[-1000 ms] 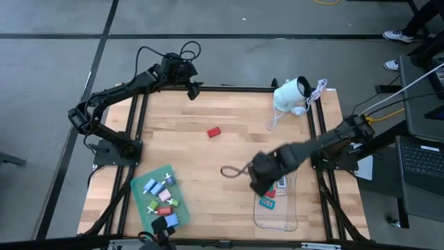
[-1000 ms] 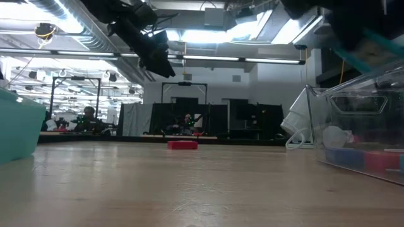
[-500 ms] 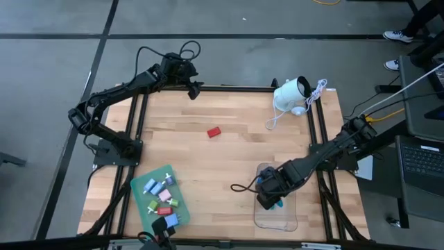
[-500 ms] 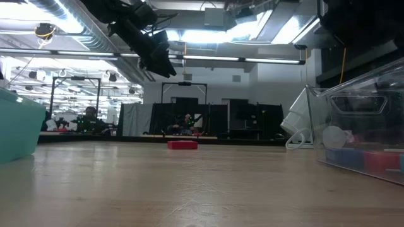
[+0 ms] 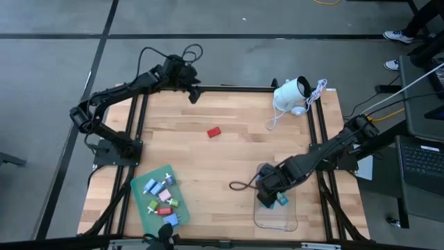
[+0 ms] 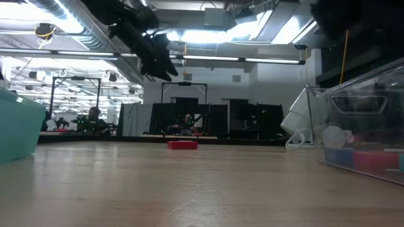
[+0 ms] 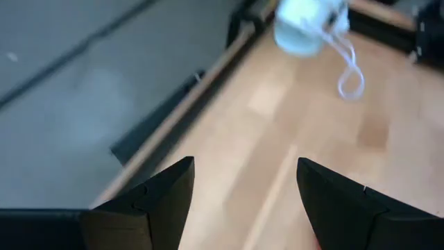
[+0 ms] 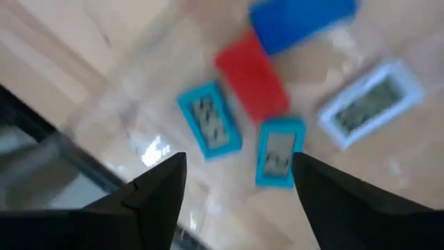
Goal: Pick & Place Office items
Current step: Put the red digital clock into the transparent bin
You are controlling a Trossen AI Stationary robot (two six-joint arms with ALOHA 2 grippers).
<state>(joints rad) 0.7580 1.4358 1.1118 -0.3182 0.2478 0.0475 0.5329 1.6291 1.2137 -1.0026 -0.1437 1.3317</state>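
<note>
My right gripper [image 8: 239, 201] hangs open over the clear tray [image 5: 276, 217] at the near right, pointing down. Below it on the tray floor lie a blue piece [image 8: 302, 19], a red piece [image 8: 251, 75], two teal pieces [image 8: 209, 119] [image 8: 279, 151] and a whitish piece [image 8: 371, 104]. One red piece [image 5: 214, 131] lies flat on the bare table, toward the far middle. The green tray [image 5: 156, 205] at the near left holds several small pieces. My left gripper [image 7: 246, 201] hovers open above the table's far-left edge, holding nothing.
A white rounded device [image 5: 293, 94] with a coiled cord stands at the far right corner. A dark cable loop [image 5: 239, 186] hangs by my right arm, just left of the clear tray. Bare wood lies between the two trays and around the red piece.
My right gripper has moved toward the table's near-right corner and down, from beside the clear tray to over it. A teal piece still shows in the tray beside it. My left gripper has rolled a little in place.
</note>
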